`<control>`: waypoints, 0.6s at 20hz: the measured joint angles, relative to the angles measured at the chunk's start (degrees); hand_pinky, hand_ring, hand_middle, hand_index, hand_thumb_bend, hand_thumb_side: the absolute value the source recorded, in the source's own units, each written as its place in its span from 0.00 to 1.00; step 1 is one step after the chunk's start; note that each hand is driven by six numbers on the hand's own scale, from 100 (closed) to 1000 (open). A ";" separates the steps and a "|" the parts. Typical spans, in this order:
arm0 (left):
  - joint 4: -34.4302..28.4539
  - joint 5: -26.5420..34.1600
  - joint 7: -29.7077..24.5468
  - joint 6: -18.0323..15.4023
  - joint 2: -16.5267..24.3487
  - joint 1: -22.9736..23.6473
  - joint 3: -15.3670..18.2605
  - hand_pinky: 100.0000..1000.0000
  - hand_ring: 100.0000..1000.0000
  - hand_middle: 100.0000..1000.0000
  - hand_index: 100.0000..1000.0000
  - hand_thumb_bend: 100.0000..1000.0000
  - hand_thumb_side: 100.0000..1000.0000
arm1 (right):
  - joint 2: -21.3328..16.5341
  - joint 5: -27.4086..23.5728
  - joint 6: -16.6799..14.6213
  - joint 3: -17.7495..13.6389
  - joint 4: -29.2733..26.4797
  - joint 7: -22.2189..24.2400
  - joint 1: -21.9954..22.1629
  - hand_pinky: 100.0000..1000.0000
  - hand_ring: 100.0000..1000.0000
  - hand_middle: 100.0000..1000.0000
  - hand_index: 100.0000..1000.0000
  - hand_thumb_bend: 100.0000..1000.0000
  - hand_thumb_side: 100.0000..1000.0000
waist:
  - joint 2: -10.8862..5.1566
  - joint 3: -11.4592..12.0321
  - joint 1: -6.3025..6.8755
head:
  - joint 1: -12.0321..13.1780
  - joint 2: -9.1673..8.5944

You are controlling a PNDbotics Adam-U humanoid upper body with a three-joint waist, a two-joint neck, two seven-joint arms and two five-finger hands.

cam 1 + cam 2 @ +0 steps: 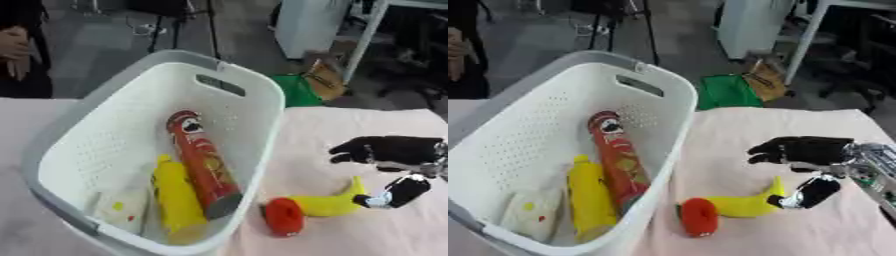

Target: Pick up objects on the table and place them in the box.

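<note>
Right hand (802,160) open, thumb above banana (745,204).

The basket (262,100) looks like white matt plastic, its walls pierced with rows of small holes and its rim smooth. Inside it, the red tube (203,160) has a glossy printed skin and a dull grey end cap. The yellow bottle (178,197) beside it looks like smooth plastic. A pale pink cloth covers the desk (350,125), matt and soft-looking. The banana (328,204) shows a smooth yellow surface. The robot hand (802,150) is glossy black with silvery metal parts.
</note>
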 measured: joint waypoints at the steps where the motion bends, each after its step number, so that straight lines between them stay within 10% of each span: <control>1: 0.00 0.00 0.03 -0.02 0.00 -0.01 0.00 0.53 0.38 0.51 0.59 0.00 0.90 | 0.07 0.32 -0.15 0.01 0.01 -0.13 0.20 1.00 1.00 1.00 1.00 0.29 0.63 | 0.09 0.00 0.01 | 0.01 0.00; 12: 0.00 0.00 0.11 -0.09 0.00 -0.19 0.01 0.53 0.38 0.51 0.59 0.00 0.90 | 0.84 2.51 -1.46 0.42 -1.12 -2.11 2.22 1.00 1.00 1.00 1.00 0.30 0.63 | 0.56 0.48 -0.10 | 0.25 -0.01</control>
